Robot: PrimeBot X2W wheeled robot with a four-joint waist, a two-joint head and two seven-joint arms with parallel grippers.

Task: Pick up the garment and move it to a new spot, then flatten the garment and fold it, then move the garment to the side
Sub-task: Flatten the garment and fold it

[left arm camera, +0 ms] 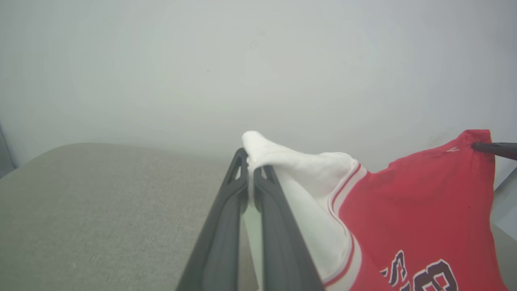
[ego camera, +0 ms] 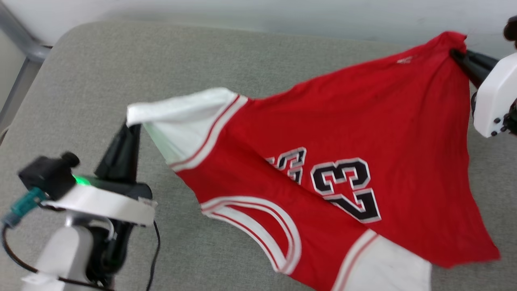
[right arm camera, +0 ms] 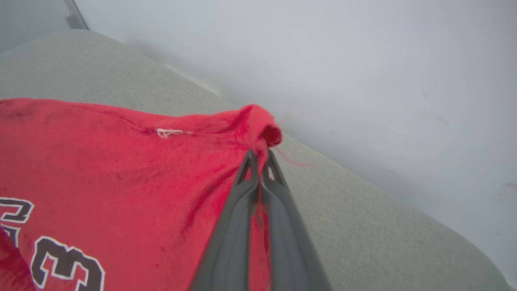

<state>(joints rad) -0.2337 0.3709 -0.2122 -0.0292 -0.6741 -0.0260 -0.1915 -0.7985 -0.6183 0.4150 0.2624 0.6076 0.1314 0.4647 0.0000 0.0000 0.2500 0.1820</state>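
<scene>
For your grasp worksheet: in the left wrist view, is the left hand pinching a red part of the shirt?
No; the left hand is shut on the white sleeve of the shirt.

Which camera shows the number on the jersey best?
The head view: the number on the garment is only partly readable, cut by a fold. Both wrist views cut the digits off: the left at its bottom edge, the right at its lower left.

From the head we look steeply down on the grey padded worktop point(ego camera: 101, 81), close above it, the pale wall point(ego camera: 282, 16) along the top edge. Our left wrist camera sits low, looking along the left jaws toward that wall; the right wrist camera does likewise, tilted. All three views share the red jersey point(ego camera: 363, 121) and the worktop.
</scene>
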